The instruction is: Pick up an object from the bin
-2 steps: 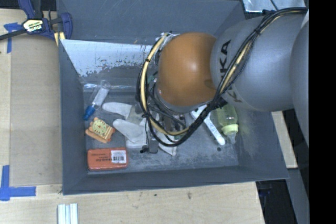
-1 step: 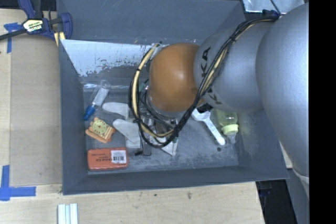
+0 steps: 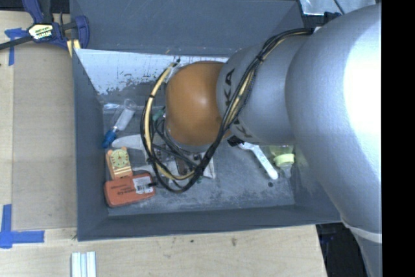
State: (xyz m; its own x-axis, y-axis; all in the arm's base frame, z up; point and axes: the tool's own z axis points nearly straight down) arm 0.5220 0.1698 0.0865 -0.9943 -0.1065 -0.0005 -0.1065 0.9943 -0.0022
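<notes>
The gripper [image 3: 175,157] hangs low in the bin [image 3: 87,139] under the arm's orange cover [image 3: 194,104]; I cannot tell whether it is wide or narrow. Just beside it, toward the view's left, lie a small tan box [image 3: 118,163] and a flat red packet [image 3: 128,192], while a white stick [image 3: 264,163] lies on its other side.

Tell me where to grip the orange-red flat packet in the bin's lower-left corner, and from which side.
Across its short width near the middle, probably from straight above. The orange-red packet lies flat, long side left to right; its left end is by the bin wall, and a tan box sits close beside it.
</notes>
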